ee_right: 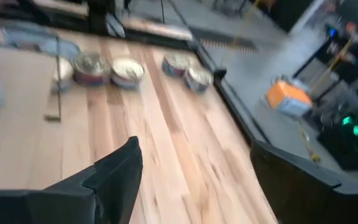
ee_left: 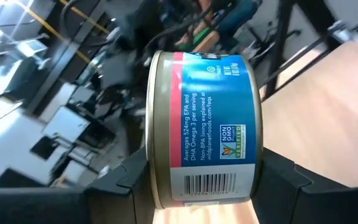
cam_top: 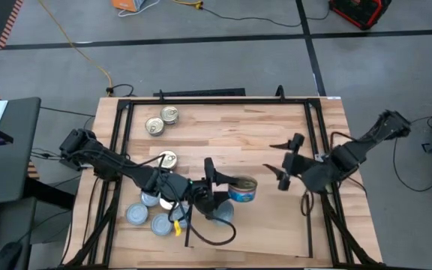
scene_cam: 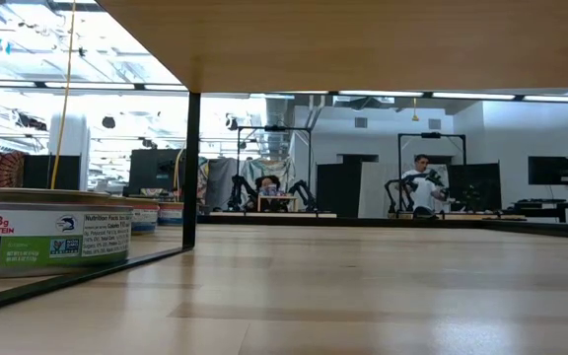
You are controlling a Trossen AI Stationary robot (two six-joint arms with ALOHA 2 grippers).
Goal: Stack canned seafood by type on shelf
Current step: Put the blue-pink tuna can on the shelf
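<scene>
The left gripper (cam_top: 227, 196) clamps a round, blue-labelled metal tin (cam_top: 243, 190) on its side over the striped wooden tabletop (cam_top: 223, 127); the left wrist view alone shows its barcode. The right gripper (cam_top: 282, 161) hovers spread open, holding nothing. Gold-lidded tins (cam_top: 161, 121) sit apart.

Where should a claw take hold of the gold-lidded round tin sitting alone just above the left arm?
Grip the gold-lidded round tin across its low curved side wall, coming straight down from above. It sits flat, lid up, so only opposite points of the rim offer purchase. The left arm's cabling runs close beside it, so place the fingers away from that.
</scene>
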